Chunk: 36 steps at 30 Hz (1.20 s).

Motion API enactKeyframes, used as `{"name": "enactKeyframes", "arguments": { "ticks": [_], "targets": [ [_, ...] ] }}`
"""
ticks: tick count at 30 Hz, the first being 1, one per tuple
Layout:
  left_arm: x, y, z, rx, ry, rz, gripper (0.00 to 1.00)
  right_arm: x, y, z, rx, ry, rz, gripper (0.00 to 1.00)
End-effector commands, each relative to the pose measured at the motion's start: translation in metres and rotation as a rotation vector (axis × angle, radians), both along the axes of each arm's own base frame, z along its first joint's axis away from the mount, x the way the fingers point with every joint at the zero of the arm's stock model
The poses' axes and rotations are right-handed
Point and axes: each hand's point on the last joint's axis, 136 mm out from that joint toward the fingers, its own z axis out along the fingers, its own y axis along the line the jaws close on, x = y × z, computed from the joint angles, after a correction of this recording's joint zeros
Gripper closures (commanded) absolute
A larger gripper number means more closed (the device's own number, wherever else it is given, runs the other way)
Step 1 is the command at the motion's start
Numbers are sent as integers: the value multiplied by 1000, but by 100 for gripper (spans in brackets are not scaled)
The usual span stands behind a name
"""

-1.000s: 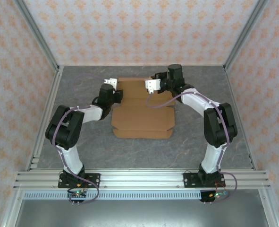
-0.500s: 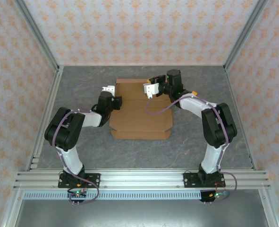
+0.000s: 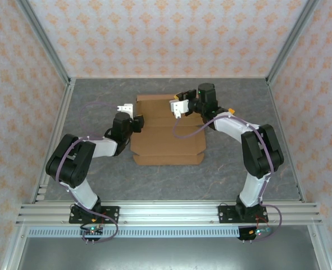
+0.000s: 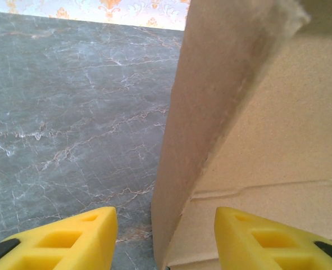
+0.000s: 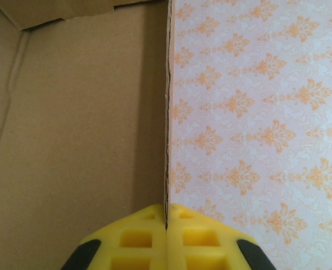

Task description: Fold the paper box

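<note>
The paper box (image 3: 168,138) is a brown cardboard sheet lying mid-table with its flaps partly raised. My left gripper (image 3: 125,108) is at its far left corner. In the left wrist view my left gripper (image 4: 164,220) is open and straddles a standing side flap (image 4: 210,101) with a gap on each side. My right gripper (image 3: 180,105) hangs over the back part of the box. In the right wrist view my right gripper (image 5: 167,212) is shut on the thin edge of an upright cardboard flap (image 5: 81,129).
The grey marble tabletop (image 3: 92,101) lies bare to the left of the box. Patterned walls (image 3: 171,39) and aluminium frame posts (image 3: 45,42) close in the back and sides. An aluminium rail (image 3: 171,212) runs along the near edge by the arm bases.
The left arm has drawn back and to the left, its gripper now lower beside the box's left edge. The box shifted slightly left. The right gripper stays shut on the flap.
</note>
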Motion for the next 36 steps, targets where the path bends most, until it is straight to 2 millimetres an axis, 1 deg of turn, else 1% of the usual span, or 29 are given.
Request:
{"name": "enactKeyframes", "arguments": {
  "ticks": [1,3,6,13,16,20,24,27,32,36],
  "targets": [
    [5,1,18,75,-42,-23,49,-13,6,13,30,-11,30,100],
    [12,3,22,116,-28,-31,49,-12,6,13,25,-11,28,100],
    [23,3,30,145,-54,-38,50,-8,4,11,8,-1,8,100],
    [42,3,15,154,-29,-27,56,-1,2,12,-1,-5,-4,100],
    [47,4,18,157,-49,-16,59,2,2,15,-1,-8,-8,100],
    [51,7,16,164,-27,8,65,4,3,16,0,-9,-7,100],
    [58,17,14,176,-5,80,71,6,5,21,11,-15,-5,100],
    [64,19,16,172,-22,105,75,6,6,22,13,-9,-4,100],
    [73,18,20,124,-43,135,79,4,5,14,1,15,-6,100],
    [80,19,24,60,-52,180,84,2,5,-2,-23,46,-7,100]
  ]
}}
